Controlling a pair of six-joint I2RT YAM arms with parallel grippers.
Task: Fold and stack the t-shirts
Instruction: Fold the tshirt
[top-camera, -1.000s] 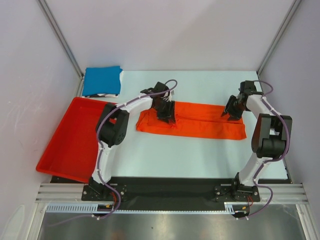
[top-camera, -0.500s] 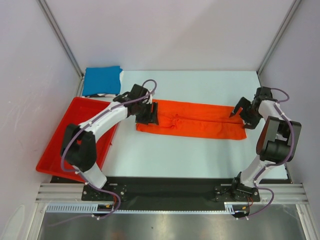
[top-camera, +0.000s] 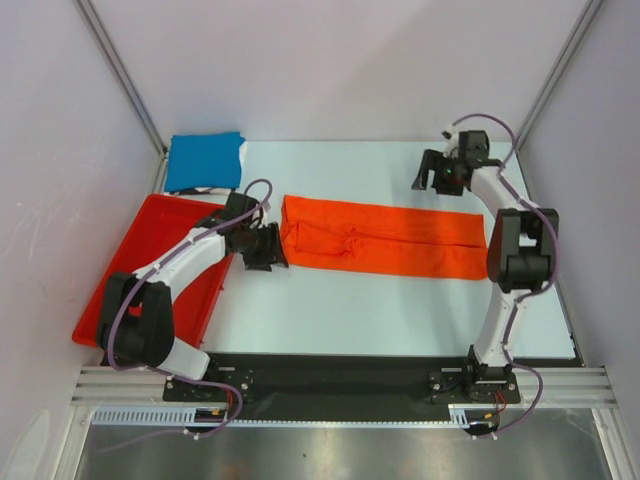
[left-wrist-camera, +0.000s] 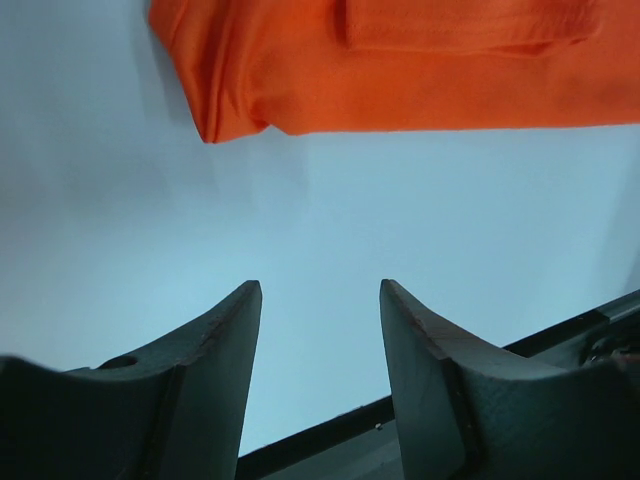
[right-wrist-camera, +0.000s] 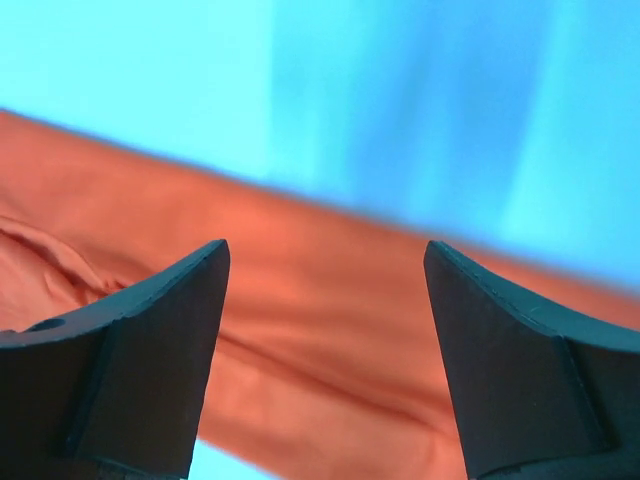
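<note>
An orange t-shirt, folded into a long strip, lies flat across the middle of the table. It also shows in the left wrist view and the right wrist view. My left gripper is open and empty, low over the table just left of the strip's left end. My right gripper is open and empty, raised above the table behind the strip's right part. A folded blue t-shirt lies at the back left corner.
A red tray sits at the left, partly off the table's left edge. Grey walls and metal posts enclose the table on three sides. A black rail runs along the near edge.
My left gripper drew back leftwards off the strip's left end. My right gripper let go at the strip's right end and rose towards the back. The strip now lies flatter.
</note>
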